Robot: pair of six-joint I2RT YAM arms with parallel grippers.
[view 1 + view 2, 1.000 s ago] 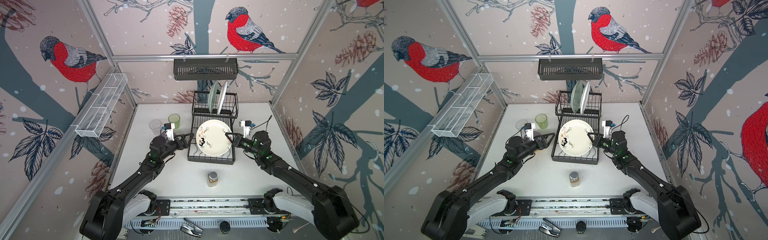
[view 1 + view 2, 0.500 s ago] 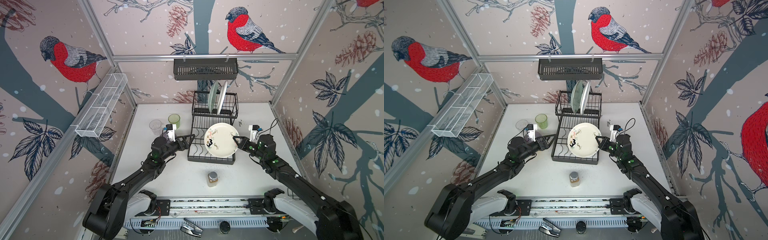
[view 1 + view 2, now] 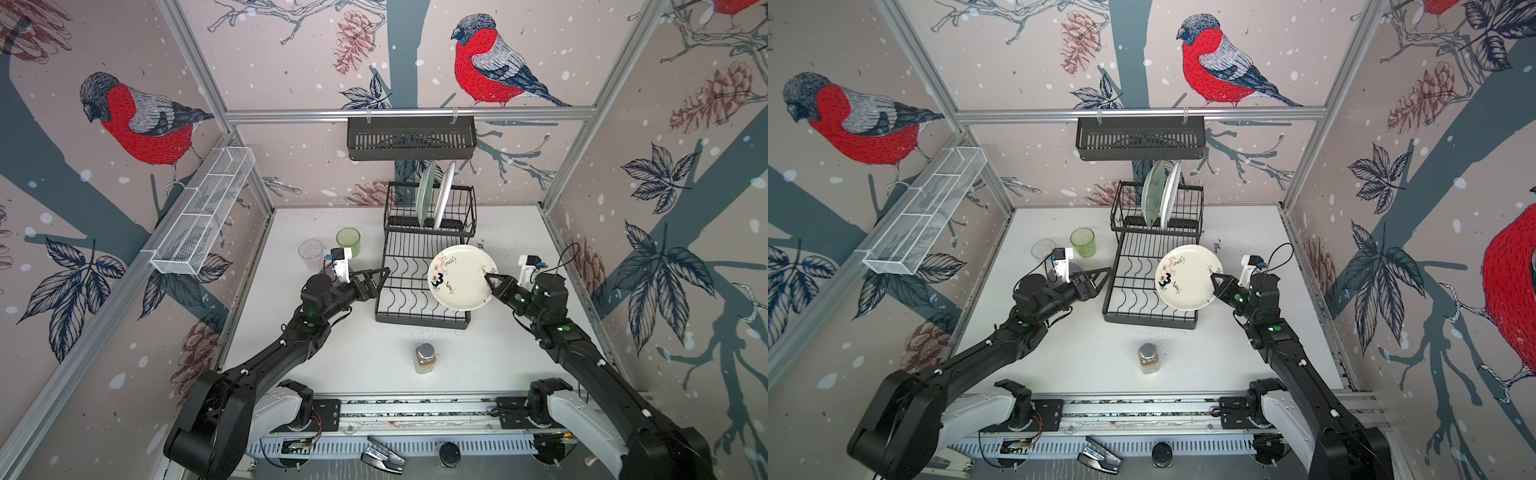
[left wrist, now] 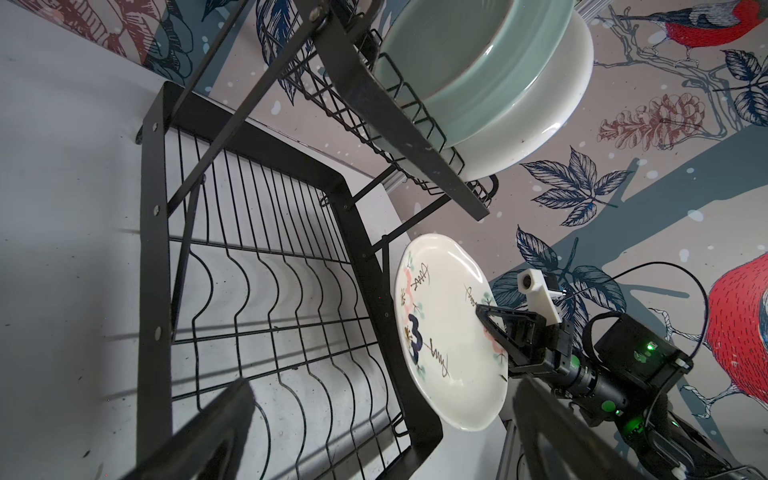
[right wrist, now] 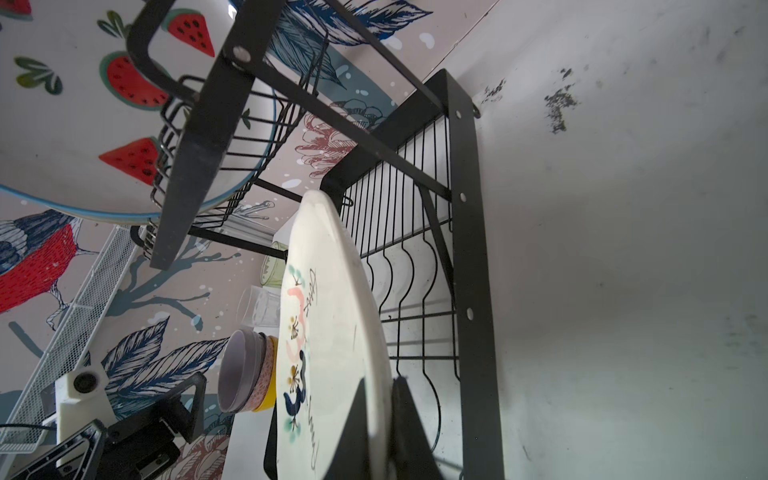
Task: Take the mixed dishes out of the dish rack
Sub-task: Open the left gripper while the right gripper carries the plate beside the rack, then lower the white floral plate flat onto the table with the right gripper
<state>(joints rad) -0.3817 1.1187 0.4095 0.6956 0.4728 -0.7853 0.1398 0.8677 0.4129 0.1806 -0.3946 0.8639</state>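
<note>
Right now the right claw [image 3: 489, 282] is pinched tight on the rim of the cream floral plate [image 3: 457, 278]. The right wrist view shows the plate edge-on, with a finger [image 5: 357, 419] on either side of it. The plate hangs tilted, painted face up toward the top cameras, over the right front part of the lower tier of the dish rack [image 3: 419, 322] and juts out past the right rail. Whether its lower rim touches the wires cannot be told. Across the rack, the left claw [image 3: 383, 281] sits spread wide and holding nothing, just beside the lower tier's left edge. Up on the rack's raised tier two plates stand on edge side by side, the pale green plate [image 3: 424, 195] and next to it the watermelon plate [image 5: 83, 104]. Off to the left on the surface [image 3: 353, 353] stand the green tumbler [image 3: 348, 241] and the clear tumbler [image 3: 310, 254]. Near them, in the right wrist view, the lilac bowl [image 5: 239, 370] nests in the pink-patterned bowl [image 5: 262, 374], which nests in the yellow bowl [image 5: 266, 405]. In front of the rack, well apart from both claws, a silver-capped jar [image 3: 424, 358] stands upright.
</note>
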